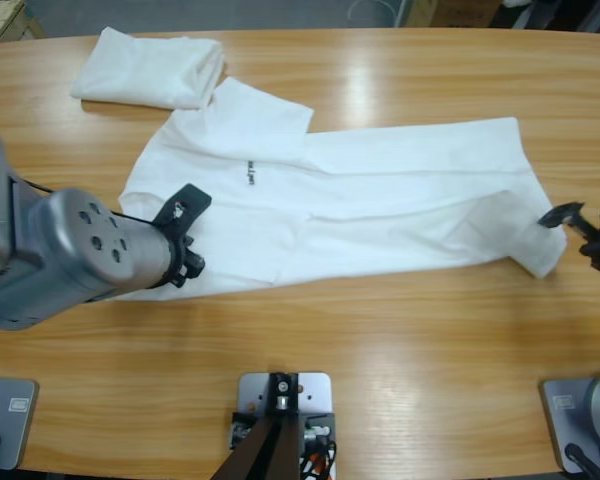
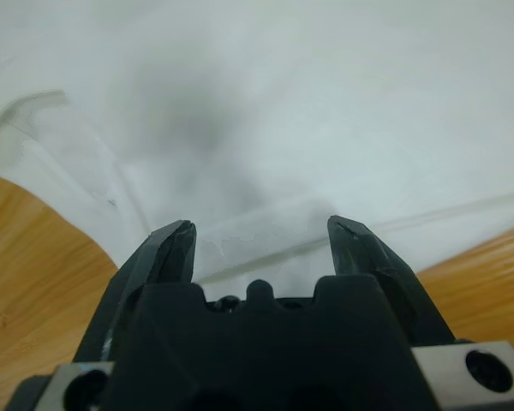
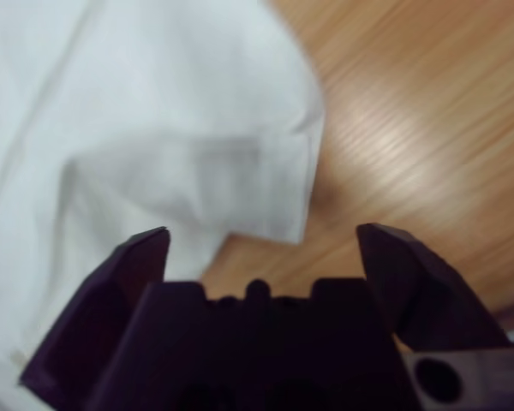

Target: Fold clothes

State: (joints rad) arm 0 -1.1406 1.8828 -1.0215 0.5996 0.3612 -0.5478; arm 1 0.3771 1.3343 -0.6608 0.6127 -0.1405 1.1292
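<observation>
A white T-shirt with a tiny dark chest print lies spread across the table, one long side folded over itself. My left gripper is low over its left lower edge. In the left wrist view the left gripper is open, with the shirt's hem lying between the jaws. My right gripper hovers just off the shirt's right corner. Seen from the right wrist, the right gripper is open and that corner lies just ahead of it, untouched.
A second white T-shirt, folded into a small bundle, sits at the back left, touching the spread shirt's sleeve. Bare wooden table runs along the front and the far right.
</observation>
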